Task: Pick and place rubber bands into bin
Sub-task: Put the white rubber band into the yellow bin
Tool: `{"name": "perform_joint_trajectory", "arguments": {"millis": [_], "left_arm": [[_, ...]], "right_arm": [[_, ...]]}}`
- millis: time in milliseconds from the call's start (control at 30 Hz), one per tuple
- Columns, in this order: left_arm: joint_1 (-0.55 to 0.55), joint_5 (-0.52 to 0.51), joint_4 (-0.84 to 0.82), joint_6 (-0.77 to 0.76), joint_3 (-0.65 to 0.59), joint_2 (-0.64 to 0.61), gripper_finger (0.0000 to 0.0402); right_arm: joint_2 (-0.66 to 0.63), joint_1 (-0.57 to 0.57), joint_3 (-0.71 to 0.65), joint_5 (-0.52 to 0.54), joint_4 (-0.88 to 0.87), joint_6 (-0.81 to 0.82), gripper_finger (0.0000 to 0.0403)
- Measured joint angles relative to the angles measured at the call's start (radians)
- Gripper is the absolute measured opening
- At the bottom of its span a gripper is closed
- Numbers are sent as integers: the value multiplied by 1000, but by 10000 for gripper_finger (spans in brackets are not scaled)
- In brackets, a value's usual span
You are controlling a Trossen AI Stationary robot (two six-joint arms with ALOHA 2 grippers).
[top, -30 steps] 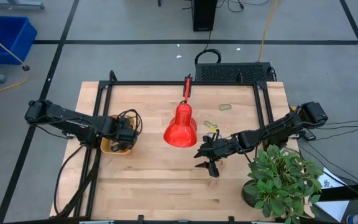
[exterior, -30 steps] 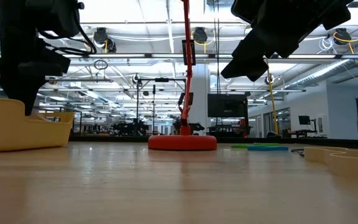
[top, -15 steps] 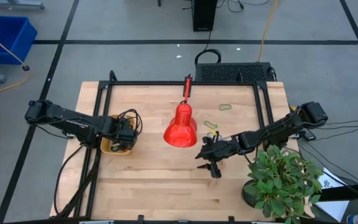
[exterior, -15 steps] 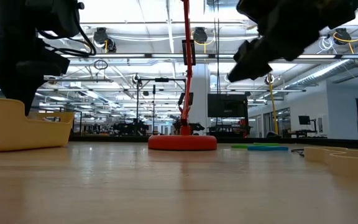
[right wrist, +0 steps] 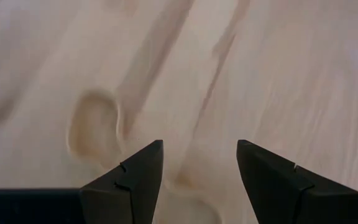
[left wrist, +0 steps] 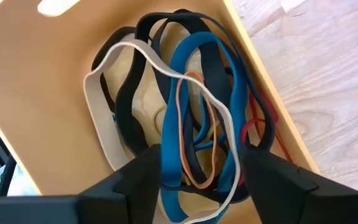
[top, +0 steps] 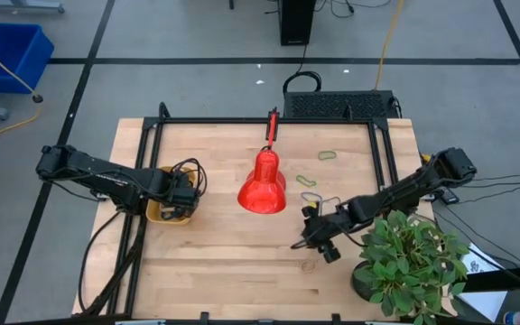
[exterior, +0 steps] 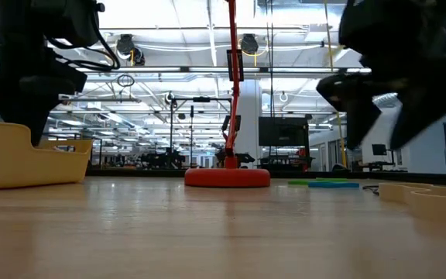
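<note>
The yellow bin [top: 165,211] stands at the table's left and holds several rubber bands [left wrist: 191,118] in black, blue, white, orange and red. My left gripper [left wrist: 201,171] hangs open over them, pointing down into the bin. My right gripper [right wrist: 197,168] is open near the table's right, low over bare wood, with a faint tan rubber band [right wrist: 95,127] just ahead of its fingers. In the high view this gripper [top: 319,242] is near the plant, and the tan band [top: 310,265] lies just toward the near edge. More bands lie loose: green [top: 327,155], yellow-green [top: 306,181]. My left gripper's open fingers [left wrist: 145,171] stand on either side of the heap of bands in the bin. A blue band [left wrist: 169,180] runs down between them. I cannot tell whether the fingers touch any band.
A red lamp [top: 262,185] stands mid-table on a red stem. A potted plant [top: 409,262] fills the near right corner, close to my right arm. A black frame [top: 269,121] edges the far side. A blue crate [top: 12,52] sits on the floor.
My right gripper has moved toward the table's near edge and a little to the right, coming lower and turning about, and now points down at the wood by the tan band. My left arm has stayed over the bin.
</note>
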Motion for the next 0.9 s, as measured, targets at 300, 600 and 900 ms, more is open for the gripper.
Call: {"name": "perform_joint_trajectory", "arguments": {"millis": [300, 600, 900], "left_arm": [[0, 0, 2, 1, 0, 0, 250], [0, 0, 4, -12, 0, 0, 251], [0, 1, 5, -12, 0, 0, 251]], "right_arm": [[0, 28, 0, 133, -146, -122, 199], [42, 21, -57, 129, -111, -71, 199], [51, 22, -95, 123, -73, 38, 143]]}}
